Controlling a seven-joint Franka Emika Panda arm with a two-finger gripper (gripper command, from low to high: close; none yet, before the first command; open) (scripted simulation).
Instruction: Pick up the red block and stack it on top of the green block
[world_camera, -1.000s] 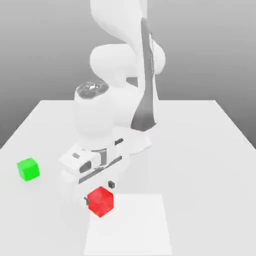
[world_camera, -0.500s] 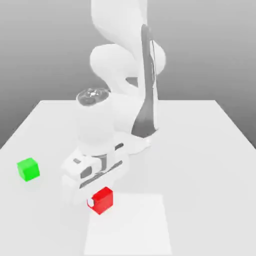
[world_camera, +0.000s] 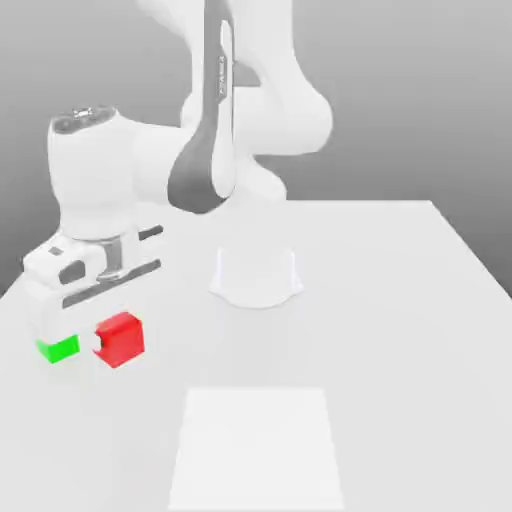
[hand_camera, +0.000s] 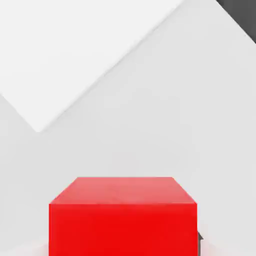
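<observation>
The red block is a cube with no long axis; in the exterior view one vertical edge faces the camera and its top lies level. The gripper pinches it between pressed-in fingers, at about eight o'clock from the arm's base. The green block sits just beside it at nine o'clock, its upper part hidden behind the white hand. Whether the red block touches the table is hard to tell. The hand points straight down, the arm bent over it. In the hand view the red block is cut off at the frame edge.
</observation>
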